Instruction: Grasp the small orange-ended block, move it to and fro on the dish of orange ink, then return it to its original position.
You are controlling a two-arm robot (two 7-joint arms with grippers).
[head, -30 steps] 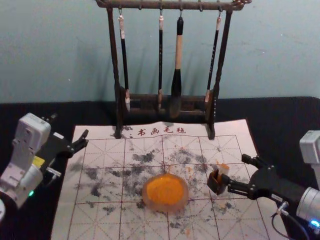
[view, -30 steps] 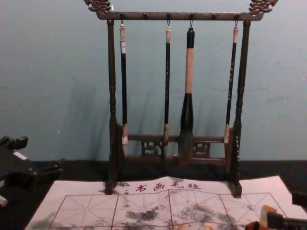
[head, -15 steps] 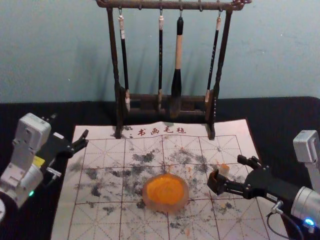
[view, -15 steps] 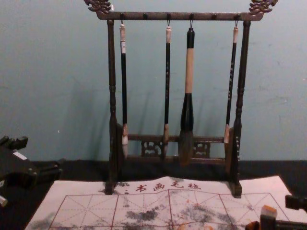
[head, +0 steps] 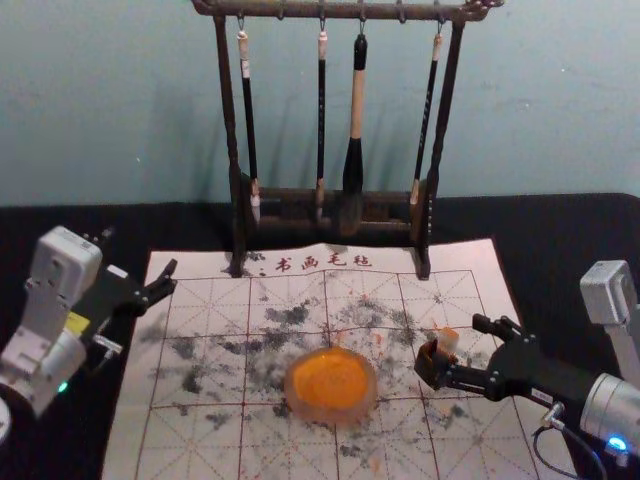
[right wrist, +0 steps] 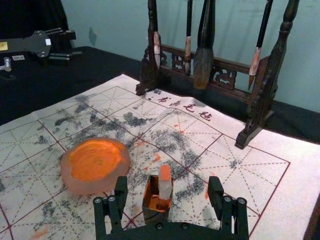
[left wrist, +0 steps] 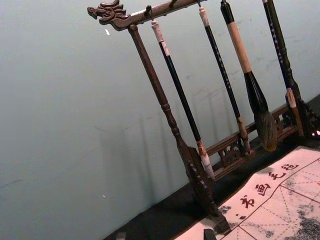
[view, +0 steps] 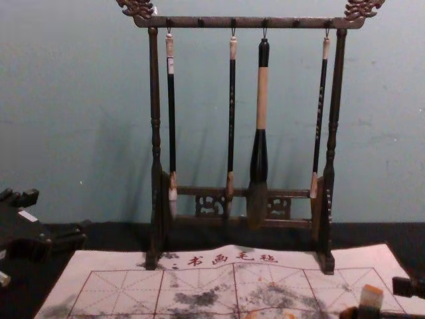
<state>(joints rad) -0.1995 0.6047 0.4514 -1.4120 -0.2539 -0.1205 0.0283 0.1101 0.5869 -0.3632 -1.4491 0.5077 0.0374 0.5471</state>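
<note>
The small pale block with an orange end (head: 447, 339) stands upright in a dark, square, open-topped holder (head: 428, 364), right of the dish of orange ink (head: 331, 385). My right gripper (head: 466, 349) is at the holder from the right. In the right wrist view my right gripper (right wrist: 168, 188) is open, its two fingers well apart on either side of the block (right wrist: 165, 183) and holder (right wrist: 151, 202), with gaps to both. The block's lower part is hidden inside the holder. My left gripper (head: 139, 254) is parked open at the left, and in its wrist view the left gripper's tips (left wrist: 165, 235) stand apart.
A marked white calligraphy mat (head: 200, 420) lies on the black table (head: 560, 230). Behind it stands a dark wooden rack (head: 430, 190) with several hanging brushes, a thick one (head: 353, 170) among them. A wall rises behind the rack.
My right gripper has moved down a little at the holder. The block, holder, dish and left arm have stayed where they were.
</note>
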